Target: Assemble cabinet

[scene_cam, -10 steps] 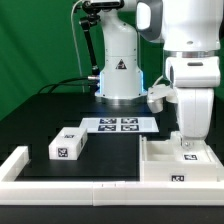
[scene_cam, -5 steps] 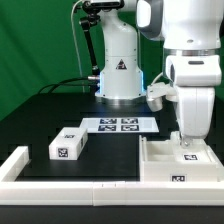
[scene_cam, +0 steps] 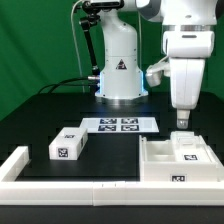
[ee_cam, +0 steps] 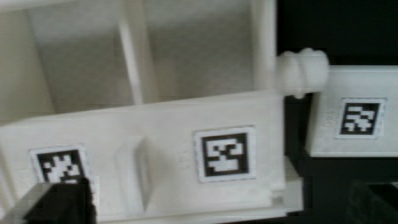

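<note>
Green cloth is hung behind a black worktop [scene_cam: 40, 115], which is edged in front by a long white rail [scene_cam: 60, 188]. The marker board [scene_cam: 120, 125] is laid flat at the middle of the worktop, just in front of the arm's white base [scene_cam: 118, 65]. The cabinet [scene_cam: 155, 172], an open white shell with tags on its faces, is set in front of the marker board, toward the exterior view's right and against the rail. 1 tagged block [scene_cam: 190, 155] is seated inside it. A 2nd small block [scene_cam: 68, 143], also tagged, is placed in front of the marker board toward the exterior view's left, well apart from the cabinet. The hand [scene_cam: 183, 120] is held above the cabinet, clear of it, beyond the marker board's right end. In the wrist view the dark fingers [ee_cam: 50, 205] are seen spread wide, with nothing gripped between them, over the cabinet's partitions and 3 tags.
</note>
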